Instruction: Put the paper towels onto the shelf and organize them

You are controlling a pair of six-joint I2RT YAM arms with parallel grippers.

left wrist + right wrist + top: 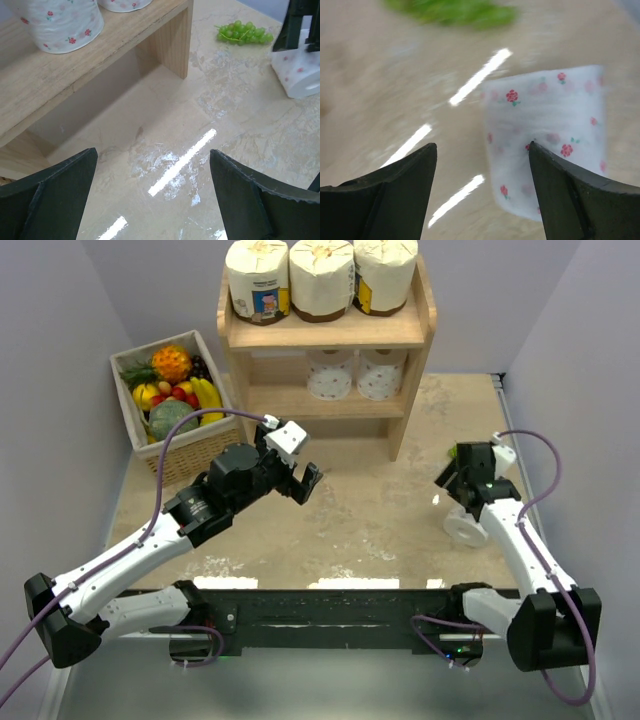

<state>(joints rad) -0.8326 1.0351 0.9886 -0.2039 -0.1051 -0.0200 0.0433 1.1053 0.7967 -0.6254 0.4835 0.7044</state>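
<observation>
Three large cream paper towel rolls stand on the top board of the wooden shelf. Two small white dotted rolls stand on its lower tier and show in the left wrist view. A third small roll sits on the table at the right, also in the left wrist view. My right gripper is open just above it; in the right wrist view the roll lies ahead, nearer the right finger. My left gripper is open and empty over the table before the shelf.
A wicker basket of fruit stands left of the shelf. A bunch of green grapes lies on the table beyond the loose roll, blurred in the right wrist view. Grey walls close in both sides.
</observation>
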